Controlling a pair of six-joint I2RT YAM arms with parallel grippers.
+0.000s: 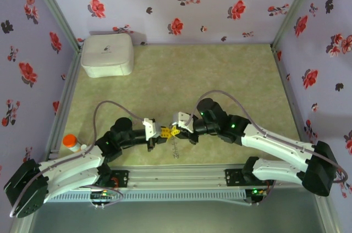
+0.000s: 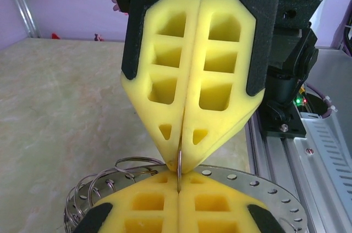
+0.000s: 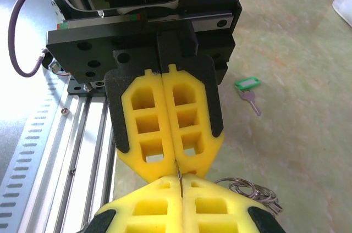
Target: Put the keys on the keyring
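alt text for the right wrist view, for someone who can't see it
Two shut yellow-padded grippers meet tip to tip: the right gripper at the bottom and the left gripper above, both pinching a thin wire of the keyring. A green-tagged key lies apart on the table.

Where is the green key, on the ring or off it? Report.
Off. The green key lies loose on the table, well apart from the wire rings.
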